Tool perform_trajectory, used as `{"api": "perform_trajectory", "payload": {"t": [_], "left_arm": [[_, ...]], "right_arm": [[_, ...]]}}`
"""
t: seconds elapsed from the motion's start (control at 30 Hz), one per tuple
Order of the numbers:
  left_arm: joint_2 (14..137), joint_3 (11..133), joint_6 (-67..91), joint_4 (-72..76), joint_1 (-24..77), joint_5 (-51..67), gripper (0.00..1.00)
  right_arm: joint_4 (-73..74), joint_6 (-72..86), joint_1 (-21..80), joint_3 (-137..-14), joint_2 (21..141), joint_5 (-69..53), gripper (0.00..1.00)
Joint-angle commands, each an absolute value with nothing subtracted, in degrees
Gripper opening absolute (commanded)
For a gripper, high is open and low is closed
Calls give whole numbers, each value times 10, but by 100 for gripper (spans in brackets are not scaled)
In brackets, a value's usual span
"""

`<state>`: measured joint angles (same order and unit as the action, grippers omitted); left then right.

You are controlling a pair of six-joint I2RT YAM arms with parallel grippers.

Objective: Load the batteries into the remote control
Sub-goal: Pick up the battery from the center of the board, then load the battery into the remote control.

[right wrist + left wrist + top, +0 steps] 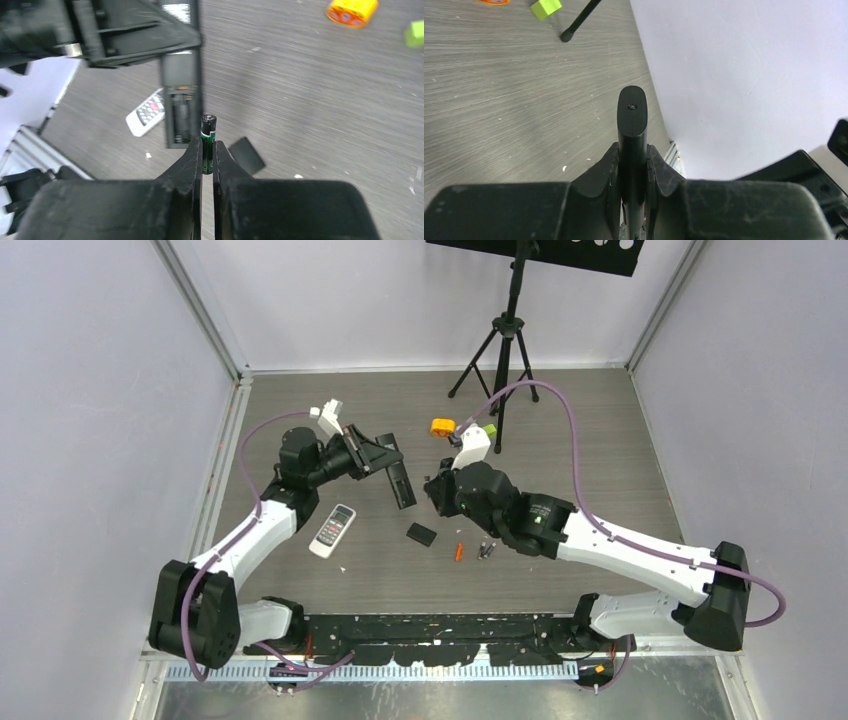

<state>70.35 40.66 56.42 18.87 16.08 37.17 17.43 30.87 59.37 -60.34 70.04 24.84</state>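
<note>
Green battery (208, 127) sits pinched by its lower end in right end effector (208, 149), closed on it, just beside black remote (182, 85) and its open bay (180, 120). Left end effector (632, 151) clamps the remote off the surface (560, 440), probably presenting the bay for insertion. Orange battery (458, 552) and grey ones (486, 552) lie below. Bay contacts blurred, polarity unreadable.

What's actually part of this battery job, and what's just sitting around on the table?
Part of the job: black remote in the left gripper; dark green battery in the right gripper; orange battery; dark grey batteries; battery cover.
Lying about: white remote, orange block, lime green block, tripod.
</note>
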Motion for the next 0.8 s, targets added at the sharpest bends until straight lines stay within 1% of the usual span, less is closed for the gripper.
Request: {"api": "perform_trajectory", "payload": {"t": [0.0,0.13,0.4,0.77], "left_arm": [[681,422,614,271,168,387,0],[674,416,646,299,174,402,0],[650,398,669,318,175,417,0],[654,394,719,355,175,420,0]], "right_arm": [[83,261,636,-617,698,275,3],[52,225,661,-636,725,289,3],[35,190,666,-662,746,284,3],[36,196,674,-653,748,278,3]]}}
